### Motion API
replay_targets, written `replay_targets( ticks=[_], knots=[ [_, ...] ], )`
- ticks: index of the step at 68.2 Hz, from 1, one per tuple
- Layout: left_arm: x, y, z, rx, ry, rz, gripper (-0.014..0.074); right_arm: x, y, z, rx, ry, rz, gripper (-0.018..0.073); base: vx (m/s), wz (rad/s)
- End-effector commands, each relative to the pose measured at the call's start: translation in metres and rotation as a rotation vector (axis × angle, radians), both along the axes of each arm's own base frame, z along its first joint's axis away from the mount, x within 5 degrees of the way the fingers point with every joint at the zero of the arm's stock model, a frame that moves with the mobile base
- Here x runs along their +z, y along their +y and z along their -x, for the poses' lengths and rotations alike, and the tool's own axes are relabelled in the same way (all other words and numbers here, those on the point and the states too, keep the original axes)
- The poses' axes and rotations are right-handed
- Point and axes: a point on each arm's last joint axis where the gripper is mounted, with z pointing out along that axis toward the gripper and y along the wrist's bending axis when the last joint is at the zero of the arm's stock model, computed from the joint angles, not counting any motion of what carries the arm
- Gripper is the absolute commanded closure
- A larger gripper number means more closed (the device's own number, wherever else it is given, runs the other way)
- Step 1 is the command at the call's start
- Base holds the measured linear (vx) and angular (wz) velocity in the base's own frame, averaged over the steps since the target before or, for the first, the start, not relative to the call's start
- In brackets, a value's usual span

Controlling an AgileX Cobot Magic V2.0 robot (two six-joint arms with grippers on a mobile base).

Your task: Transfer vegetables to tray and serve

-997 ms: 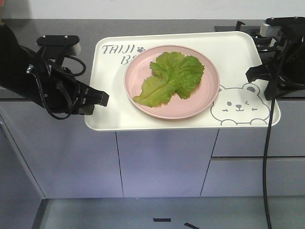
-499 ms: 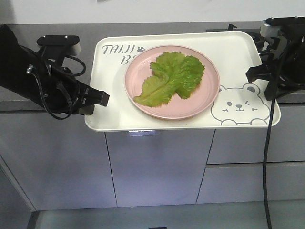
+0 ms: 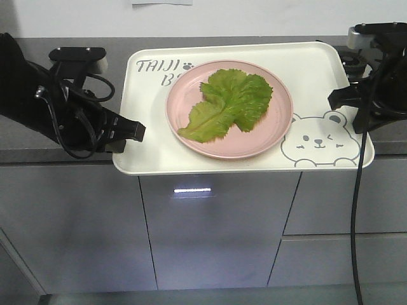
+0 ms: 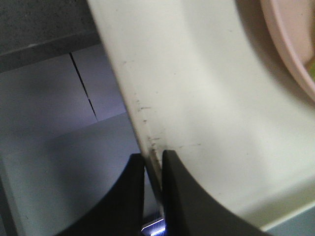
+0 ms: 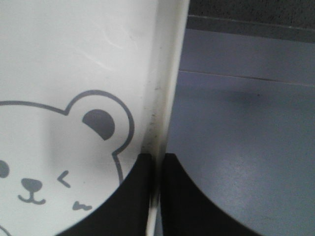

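Observation:
A ruffled green lettuce leaf [image 3: 229,103] lies on a round pink plate [image 3: 191,136] that sits on the cream tray [image 3: 318,70]. Both arms hold the tray in the air in front of a grey counter. My left gripper [image 3: 137,132] is shut on the tray's left rim; the left wrist view shows the rim [image 4: 142,105] pinched between the jaws at my left gripper [image 4: 153,160]. My right gripper [image 3: 338,100] is shut on the right rim, and the right wrist view shows that rim [image 5: 165,83] clamped at my right gripper [image 5: 157,162] beside the bear drawing [image 5: 59,162].
A dark grey counter [image 3: 38,143] runs behind and below the tray, with grey cabinet doors [image 3: 216,235] under it. A black fixture [image 3: 350,60] stands on the counter behind the tray's right corner. A white wall is at the back.
The counter and cabinets have slid down and grown in the exterior view, and the floor has almost left the frame. The tray, plate and both grippers keep the same place in view.

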Motion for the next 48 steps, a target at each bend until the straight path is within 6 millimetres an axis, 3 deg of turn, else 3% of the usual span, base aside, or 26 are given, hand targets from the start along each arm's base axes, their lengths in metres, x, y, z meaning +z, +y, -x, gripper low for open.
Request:
replay_targets(
  ticks=[1,48],
  knots=[
    [0.0276,-0.0046,0.0076,-0.04,-0.119,0.074,0.0602,0.0259,0.0041,0.0121,0.038,-0.088,-0.023,0.0565,0.14,-0.01],
    [0.0276,-0.0046,0.0076,-0.04,-0.119,0.074,0.0602,0.0259,0.0041,0.0121,0.038,-0.088,-0.023,0.0565,0.13,-0.02]
  ],
)
